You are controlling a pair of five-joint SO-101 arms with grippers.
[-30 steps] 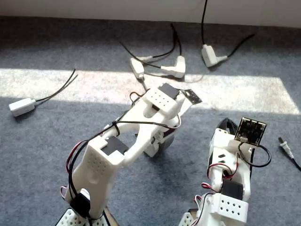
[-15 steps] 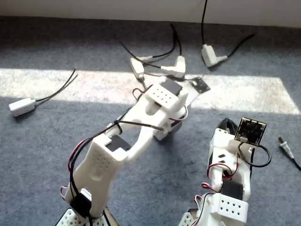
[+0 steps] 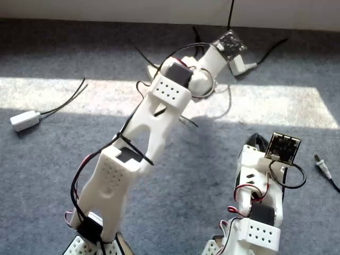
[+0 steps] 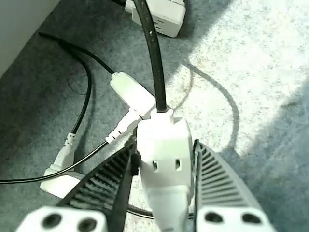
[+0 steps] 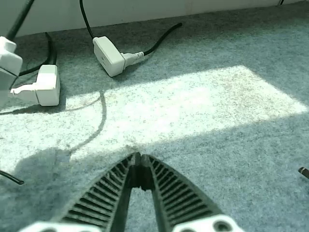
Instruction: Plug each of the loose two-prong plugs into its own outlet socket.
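My left gripper [image 4: 164, 147] is shut on a white outlet socket [image 4: 163, 133]. The socket's two slots face the camera, and its black cord [image 4: 152, 53] runs up and away. It hangs above the carpet at the far end, where the left arm [image 3: 159, 106] stretches out. Below it lie two white sockets, each with a plug [image 4: 65, 152] in it. My right gripper [image 5: 140, 170] is shut on nothing, low over the carpet at the near right. A loose plug [image 3: 321, 164] lies at the right edge.
A white socket [image 3: 25, 120] with thin black leads lies at the far left. Another socket [image 5: 108, 55] with a black cord sits by the back wall, and one more [image 5: 46, 84] lies to its left. Black cables loop over the carpet at the back.
The left arm has swung from mid-table out to the far back, carrying the socket and trailing its cord. The right arm has not moved.
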